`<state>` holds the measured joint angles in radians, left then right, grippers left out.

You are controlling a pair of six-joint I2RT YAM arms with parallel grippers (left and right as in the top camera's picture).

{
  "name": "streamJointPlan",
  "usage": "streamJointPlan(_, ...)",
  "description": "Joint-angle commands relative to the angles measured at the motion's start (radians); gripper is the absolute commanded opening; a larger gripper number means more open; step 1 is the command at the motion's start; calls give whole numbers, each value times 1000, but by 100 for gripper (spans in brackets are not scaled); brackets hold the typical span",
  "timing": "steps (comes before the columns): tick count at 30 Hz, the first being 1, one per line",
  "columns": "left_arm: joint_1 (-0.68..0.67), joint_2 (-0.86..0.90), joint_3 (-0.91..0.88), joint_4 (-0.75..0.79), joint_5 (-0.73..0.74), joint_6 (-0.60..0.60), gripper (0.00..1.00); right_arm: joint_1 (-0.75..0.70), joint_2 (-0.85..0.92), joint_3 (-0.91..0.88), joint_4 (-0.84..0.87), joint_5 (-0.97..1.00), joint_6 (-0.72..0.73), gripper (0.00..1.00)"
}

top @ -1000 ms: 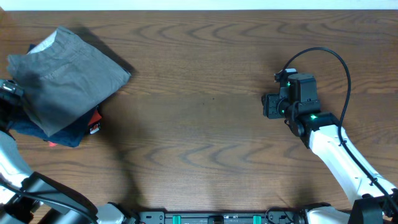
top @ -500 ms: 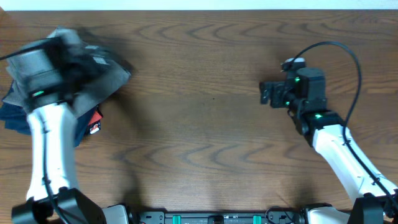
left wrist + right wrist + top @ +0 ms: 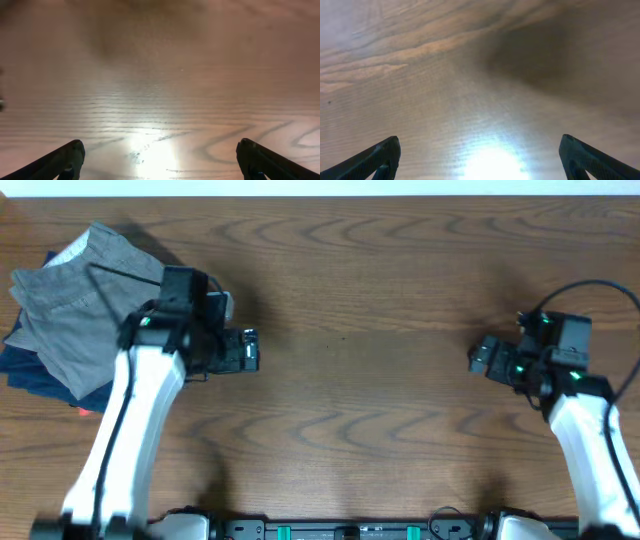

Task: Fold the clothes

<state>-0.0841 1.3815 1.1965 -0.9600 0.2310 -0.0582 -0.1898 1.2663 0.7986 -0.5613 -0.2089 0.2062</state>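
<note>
Your overhead view is bright and sharp, with soft shadows on the table (image 3: 340,270). Your 2 wrist views are hazy and unfocused, each with white glare at low centre.

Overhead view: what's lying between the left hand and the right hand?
Nothing. Only bare wooden table runs from the left hand to the right hand, as the overhead view shows.

Wooden table (image 3: 380,270) — folded navy garment (image 3: 35,378) at left edge, red bit (image 3: 84,411) beside.

Left claw (image 3: 249,350) and right claw (image 3: 480,358) gape wide, pointing mostly down at the table.
</note>
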Motion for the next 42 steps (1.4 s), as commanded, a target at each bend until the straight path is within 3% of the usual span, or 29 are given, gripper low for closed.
streamJointPlan(1, 1, -168, -24, 3, -35, 16, 98, -21, -116, 6, -36, 16, 8, 99)
streamJointPlan(10, 1, -739, -246, 88, -200, -51, 98, -10, -510, -12, -82, 130, -24, 99)
streamJointPlan(17, 1, -968, -274, 67, -202, -51, 98, -10, -629, -12, -84, 130, -24, 99)
streamJointPlan(42, 1, -1011, -275, 18, -201, -51, 98, -6, -655, -23, -143, 130, -24, 99)
